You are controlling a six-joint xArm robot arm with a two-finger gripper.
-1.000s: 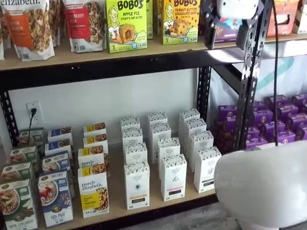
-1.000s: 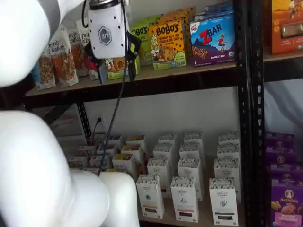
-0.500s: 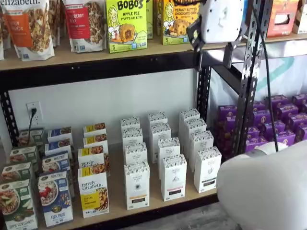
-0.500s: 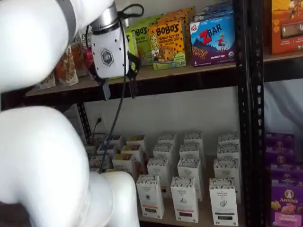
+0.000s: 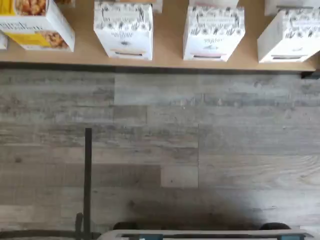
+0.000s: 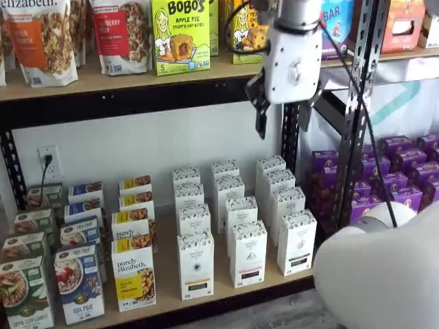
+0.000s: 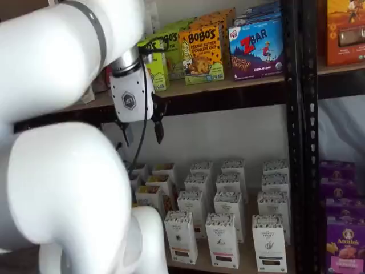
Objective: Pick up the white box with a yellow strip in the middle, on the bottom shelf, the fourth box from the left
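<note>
The white box (image 6: 195, 264) with a thin yellow-orange strip stands at the front of its row on the bottom shelf (image 6: 169, 277). It also shows in a shelf view (image 7: 181, 236) and in the wrist view (image 5: 123, 30). My gripper (image 6: 281, 122) hangs high above the shelf, just under the upper shelf board, above and to the right of the box. Its two black fingers (image 6: 260, 122) point down with a plain gap between them, empty. It is also in a shelf view (image 7: 142, 132). The fingers do not show in the wrist view.
The same white cartons with a black strip (image 6: 247, 253) stand right of the box and a "purely elizabeth" box (image 6: 134, 277) left of it. Purple boxes (image 6: 405, 171) fill the neighbouring rack behind a black upright (image 6: 357, 103). My white arm (image 7: 63, 188) fills the foreground. Grey wood floor (image 5: 160, 150) lies before the shelf.
The gripper has come down and to the left, from in front of the upper shelf's boxes to just below that shelf board. The boxes have not moved.
</note>
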